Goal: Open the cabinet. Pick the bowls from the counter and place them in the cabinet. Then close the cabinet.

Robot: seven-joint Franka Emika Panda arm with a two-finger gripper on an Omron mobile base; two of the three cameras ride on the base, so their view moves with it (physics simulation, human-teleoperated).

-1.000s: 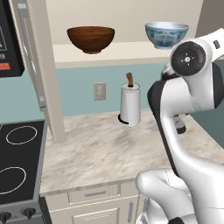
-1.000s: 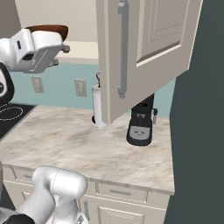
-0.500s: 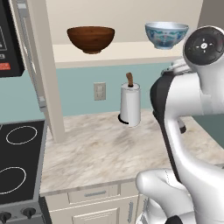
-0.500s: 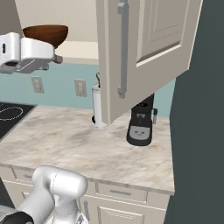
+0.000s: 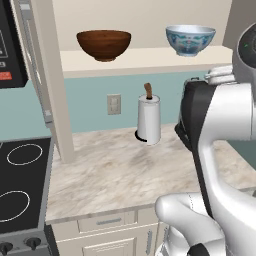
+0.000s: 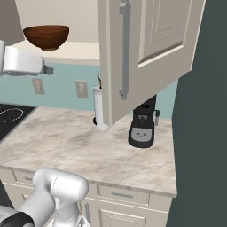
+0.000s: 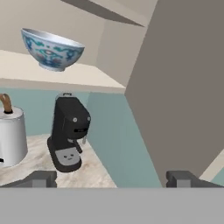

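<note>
The cabinet stands open, its right door [image 6: 150, 44] swung out with the silver bar handle [image 6: 124, 48] facing me, its left door [image 5: 50, 80] seen edge-on. On the pale inner shelf [image 5: 145, 57] sit the dark brown bowl [image 5: 104, 45] [image 6: 46, 37] on the left and the white-and-blue bowl [image 5: 190, 40] [image 7: 51, 50] on the right. My gripper [image 7: 111, 180] is open and holds nothing; it hangs below shelf level beside the right door's inner face [image 7: 183, 87]. The counter [image 5: 115, 170] [image 6: 75, 142] carries no bowl.
A white canister with a brown knob [image 5: 149, 120] stands at the back of the counter. A black coffee machine [image 6: 142, 126] [image 7: 68, 131] sits under the right door. The black stovetop [image 5: 20, 185] lies to the left, below a microwave [image 5: 10, 45].
My arm has pulled back from the shelf, its upper part swinging right in the left base view and left in the right base view. Both bowls stay put.
</note>
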